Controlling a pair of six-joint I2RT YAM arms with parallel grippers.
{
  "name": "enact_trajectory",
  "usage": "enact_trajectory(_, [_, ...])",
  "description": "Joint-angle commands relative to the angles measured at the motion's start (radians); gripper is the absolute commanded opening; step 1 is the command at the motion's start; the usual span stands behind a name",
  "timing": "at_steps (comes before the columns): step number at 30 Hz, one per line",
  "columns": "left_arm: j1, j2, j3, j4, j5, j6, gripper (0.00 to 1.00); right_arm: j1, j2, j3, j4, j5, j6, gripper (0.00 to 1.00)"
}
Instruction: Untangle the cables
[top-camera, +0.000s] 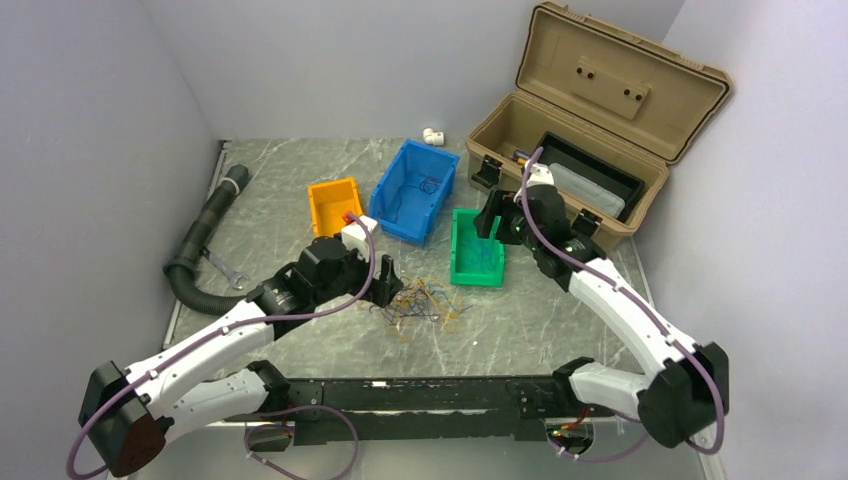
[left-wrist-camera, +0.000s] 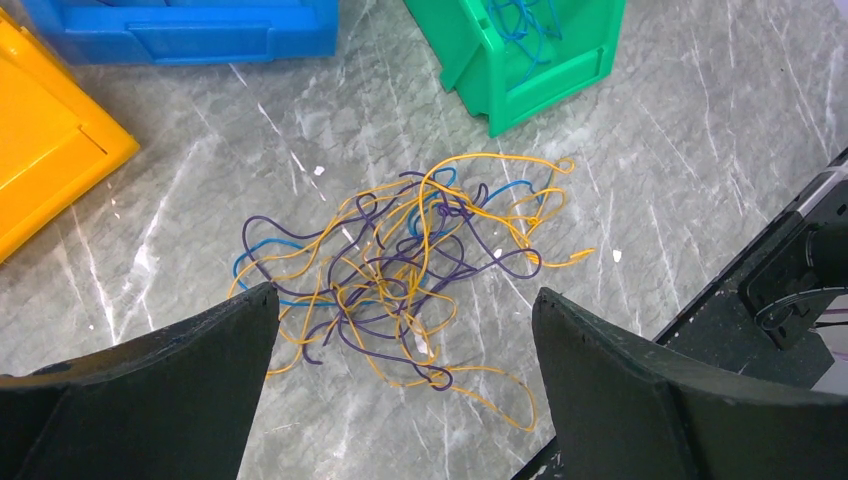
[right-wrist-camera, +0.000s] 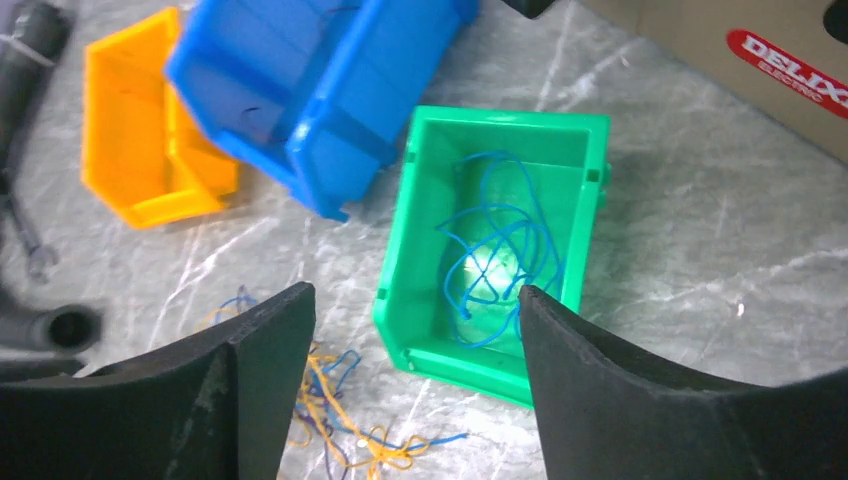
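Note:
A loose tangle of thin yellow-orange, purple and blue cables (top-camera: 420, 300) lies on the grey marble table in front of the bins. My left gripper (top-camera: 388, 287) hangs at the tangle's left edge, open and empty. In the left wrist view the cables (left-wrist-camera: 400, 270) spread just beyond my left gripper (left-wrist-camera: 405, 295). My right gripper (right-wrist-camera: 415, 290) hovers above the green bin (right-wrist-camera: 400, 240), jaws apart with nothing between them. Blue cables (right-wrist-camera: 500, 250) lie coiled inside that bin. A corner of the table tangle (right-wrist-camera: 330, 410) shows by the right gripper's left finger.
A blue bin (top-camera: 415, 190) and an orange bin (top-camera: 333, 205) stand behind the tangle, left of the green bin (top-camera: 460, 245). An open tan toolbox (top-camera: 590, 130) fills the back right. A black corrugated hose (top-camera: 200, 240) and a wrench (top-camera: 228, 270) lie at the left.

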Motion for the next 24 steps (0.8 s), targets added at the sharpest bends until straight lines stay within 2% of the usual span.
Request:
enact_trajectory(1, [-0.003, -0.013, 0.013, 0.02, 0.013, -0.02, 0.99, 0.0, -0.08, -0.023, -0.021, -0.138, -0.06, 0.81])
enact_trajectory(4, [-0.003, 0.012, 0.013, 0.023, 0.026, -0.039, 0.99, 0.011, -0.104, -0.054, -0.023, -0.253, -0.072, 0.86])
enact_trajectory(7, [-0.002, 0.059, 0.021, 0.017, 0.038, -0.057, 0.99, 0.047, -0.125, -0.107, 0.002, -0.309, -0.074, 0.87])
enact_trajectory(16, [-0.002, 0.233, 0.061, 0.01, 0.066, -0.062, 0.99, 0.191, -0.08, -0.223, 0.104, -0.353, -0.103, 0.78])
enact_trajectory(20, [-0.003, 0.284, 0.064, 0.014, 0.066, -0.065, 0.99, 0.225, -0.046, -0.228, 0.126, -0.313, -0.161, 0.75])
enact_trajectory(24, [-0.003, 0.307, 0.044, 0.037, 0.079, -0.08, 0.98, 0.239, 0.018, -0.193, 0.146, -0.309, -0.226, 0.66])
